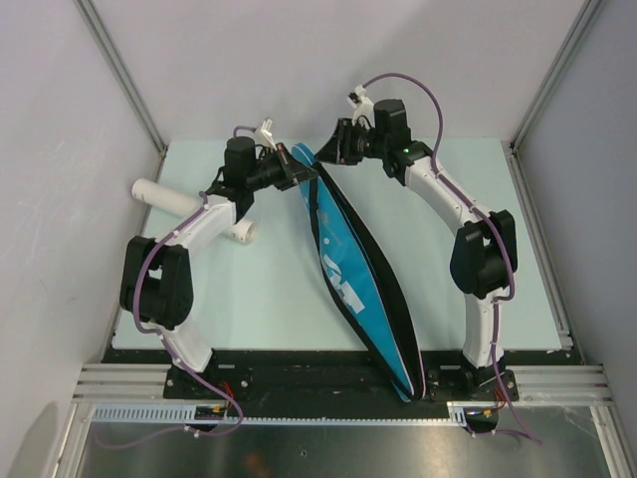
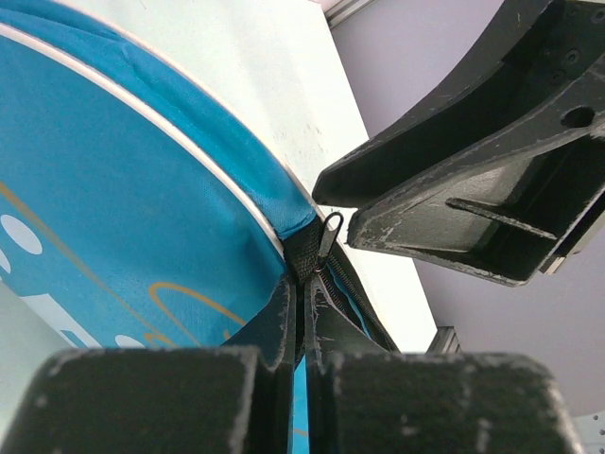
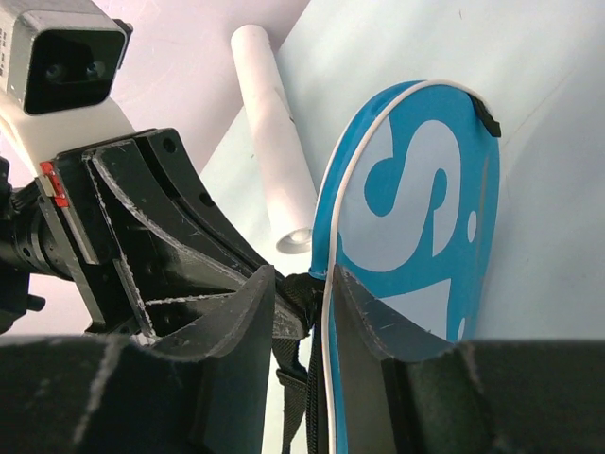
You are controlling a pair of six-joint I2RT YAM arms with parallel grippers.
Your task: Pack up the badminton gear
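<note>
The long blue racket bag with its black edge lies diagonally on the table, from the far middle to the near edge. My left gripper is at its far tip, shut on the bag's black webbing end just below the zip pull. My right gripper faces it from the other side of the same tip. In the right wrist view its fingers stand apart, with the bag's white-piped edge and black strap in the gap. The white cardboard tube lies on the table under the left arm.
The pale green table mat ends at a black rail along the near edge. Grey walls and aluminium posts close in the left, right and back. The two grippers are nearly touching at the bag's tip.
</note>
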